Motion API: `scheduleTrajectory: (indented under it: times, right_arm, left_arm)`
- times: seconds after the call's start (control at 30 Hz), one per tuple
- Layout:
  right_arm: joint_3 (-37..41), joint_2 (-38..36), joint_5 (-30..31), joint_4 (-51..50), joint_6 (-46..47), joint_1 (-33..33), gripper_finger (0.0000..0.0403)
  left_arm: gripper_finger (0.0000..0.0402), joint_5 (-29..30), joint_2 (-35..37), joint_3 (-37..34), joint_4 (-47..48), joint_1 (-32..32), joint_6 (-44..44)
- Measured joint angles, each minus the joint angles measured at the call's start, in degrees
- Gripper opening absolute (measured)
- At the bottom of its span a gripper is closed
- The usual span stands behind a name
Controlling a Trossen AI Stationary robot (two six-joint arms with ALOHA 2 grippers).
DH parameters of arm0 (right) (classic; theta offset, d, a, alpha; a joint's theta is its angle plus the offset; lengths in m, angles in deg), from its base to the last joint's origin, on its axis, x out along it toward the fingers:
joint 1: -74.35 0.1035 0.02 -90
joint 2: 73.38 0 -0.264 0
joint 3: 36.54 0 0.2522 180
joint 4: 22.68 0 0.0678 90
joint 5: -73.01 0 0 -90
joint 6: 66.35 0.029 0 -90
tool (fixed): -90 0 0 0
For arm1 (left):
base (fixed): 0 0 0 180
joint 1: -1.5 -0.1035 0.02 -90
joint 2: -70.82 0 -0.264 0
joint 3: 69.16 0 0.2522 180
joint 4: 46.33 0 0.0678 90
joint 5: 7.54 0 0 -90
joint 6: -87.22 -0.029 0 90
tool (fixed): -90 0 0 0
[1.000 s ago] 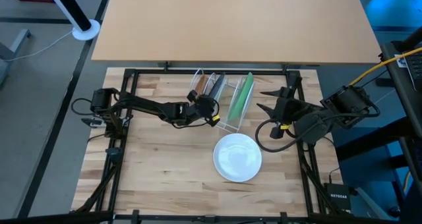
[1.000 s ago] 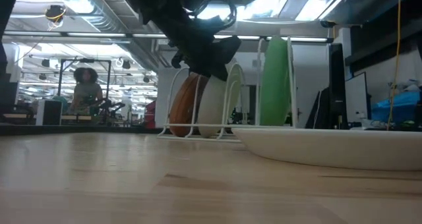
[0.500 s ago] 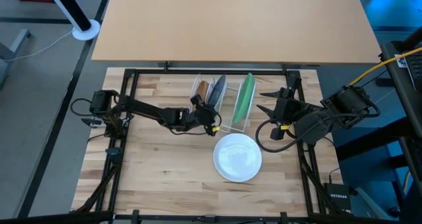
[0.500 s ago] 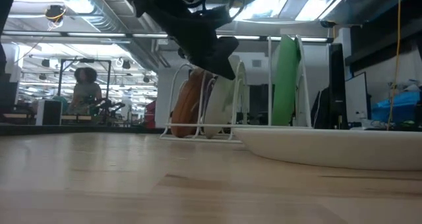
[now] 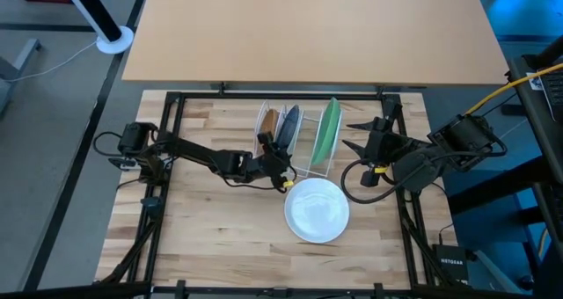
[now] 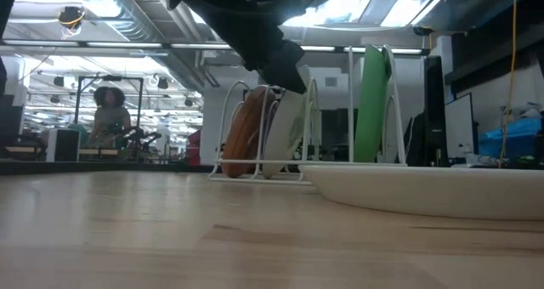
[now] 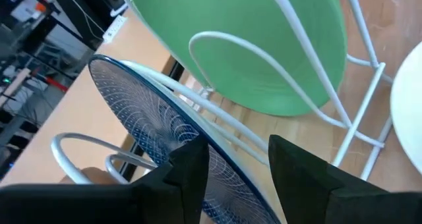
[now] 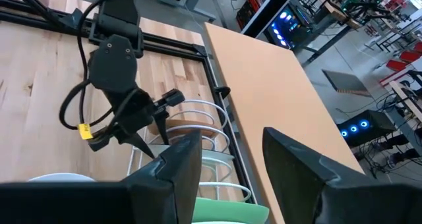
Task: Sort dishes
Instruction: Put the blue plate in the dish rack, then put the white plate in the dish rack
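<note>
A white wire rack (image 5: pixel 305 170) at the table's middle holds three dishes on edge: a brown plate (image 5: pixel 269 120), a blue speckle-patterned dish (image 5: pixel 289 126) and a green plate (image 5: pixel 327 132). A white plate (image 5: pixel 317 209) lies flat on the table, nearer than the rack. My left gripper (image 5: pixel 281 149) is open at the rack's near end, with a finger on either side of the blue dish's rim (image 7: pixel 198 128). My right gripper (image 5: pixel 347 134) is open and empty to the right of the rack. My left gripper stands astride the near rim of the blue dish (image 7: pixel 227 184), coming slanting from the near left side. The dish stands on edge in the rack. I cannot tell whether either finger touches it.
The white plate's rim (image 6: pixel 425 191) lies close to the rack's near right corner. A black frame (image 5: pixel 167 141) runs around the work area. Bare wood lies at the near left (image 5: pixel 202 237). A person (image 6: pixel 109 119) shows far off in the room.
My left gripper has drawn toward the table's near edge. The rack's near end has swung toward the table's right edge with its dishes.
</note>
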Motion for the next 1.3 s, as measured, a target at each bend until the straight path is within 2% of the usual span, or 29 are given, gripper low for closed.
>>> scheduleTrajectory:
  times: [0.4,0.73,0.87,1.0,1.07,1.23,1.3]
  right_arm:
    - [0.0,0.0,0.0,0.0,0.0,0.0,0.0166]
    - [0.0,0.0,0.0,0.0,0.0,0.0,0.0166]
    - [0.0,0.0,0.0,0.0,0.0,0.0,0.0166]
    - [0.0,0.0,-0.9,0.0,0.0,0.0,0.0166]
    - [0.0,0.0,-1.8,0.0,0.0,0.0,0.0166]
    - [-0.1,0.5,-3.1,0.0,2.4,0.0,0.0166]
    - [-0.1,1.2,-4.2,0.0,3.6,0.0,0.0166]
  left_arm:
    - [0.0148,5.3,0.0,0.1,4.1,2.5,-4.8]
    - [0.0148,9.1,0.0,0.1,4.4,6.9,-5.2]
    - [0.0148,10.8,0.0,0.1,4.4,9.0,-4.4]
    - [0.0148,10.4,0.0,0.1,4.4,11.8,0.1]
    - [0.0148,6.9,0.1,0.1,4.4,13.5,2.0]
    - [0.0148,-11.3,0.1,0.0,4.7,17.3,2.4]
    - [0.0148,-15.7,0.1,-0.4,4.7,18.5,2.1]
